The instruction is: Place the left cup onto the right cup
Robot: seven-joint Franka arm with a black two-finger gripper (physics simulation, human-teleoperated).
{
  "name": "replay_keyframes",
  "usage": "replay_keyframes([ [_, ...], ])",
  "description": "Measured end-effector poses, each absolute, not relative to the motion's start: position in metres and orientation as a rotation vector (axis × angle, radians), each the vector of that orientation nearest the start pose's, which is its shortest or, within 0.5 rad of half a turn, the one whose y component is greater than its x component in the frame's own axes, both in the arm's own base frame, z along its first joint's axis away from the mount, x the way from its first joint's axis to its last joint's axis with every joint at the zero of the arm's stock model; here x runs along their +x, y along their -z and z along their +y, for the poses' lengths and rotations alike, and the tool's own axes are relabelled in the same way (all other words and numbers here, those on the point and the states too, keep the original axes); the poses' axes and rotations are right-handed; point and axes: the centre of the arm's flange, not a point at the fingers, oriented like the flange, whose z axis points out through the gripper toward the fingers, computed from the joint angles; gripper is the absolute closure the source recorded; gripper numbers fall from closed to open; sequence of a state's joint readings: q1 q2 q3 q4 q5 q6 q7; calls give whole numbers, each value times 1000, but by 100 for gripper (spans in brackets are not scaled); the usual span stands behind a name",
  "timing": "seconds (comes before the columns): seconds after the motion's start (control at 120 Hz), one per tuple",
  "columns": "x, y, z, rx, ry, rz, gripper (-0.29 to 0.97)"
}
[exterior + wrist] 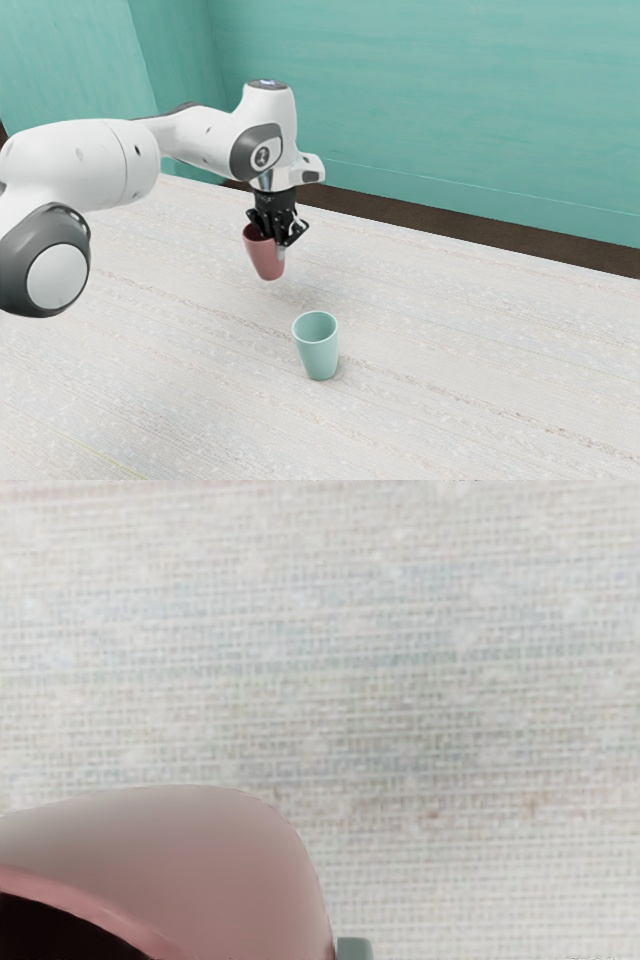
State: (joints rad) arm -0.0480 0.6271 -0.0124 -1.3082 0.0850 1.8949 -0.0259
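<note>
Pink tapered cup (264,260) hangs tilted, rim pinched in my end effector (276,238). Smooth teal cup (316,345) stands on grained worktop (480,340).

I work in a bare, rendered test room, more a staging set than a home or a kitchen. In the exterior view, a broad pale table (480,400) with faint wood grain spreads from the centre down to six o'clock. Plain teal walls (450,90) close it off from ten to two o'clock. A dark brown strip (500,228) runs along their foot toward three o'clock.
</note>
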Motion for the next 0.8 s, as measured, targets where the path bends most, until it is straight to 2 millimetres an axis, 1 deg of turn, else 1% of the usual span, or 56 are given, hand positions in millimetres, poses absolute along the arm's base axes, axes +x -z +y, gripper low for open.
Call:
replay_keyframes([
  [0.083,722,-379,-36,-3063,-42,96,79],
  [0.158,722,-383,-37,-3062,-41,99,79],
  [0.308,719,-396,-49,-3060,-21,124,79],
  [0.592,712,-425,-82,-3058,37,196,79],
  [0.667,710,-430,-91,-3057,47,215,79],
  [0.8,708,-437,-101,-3057,58,235,79],
])
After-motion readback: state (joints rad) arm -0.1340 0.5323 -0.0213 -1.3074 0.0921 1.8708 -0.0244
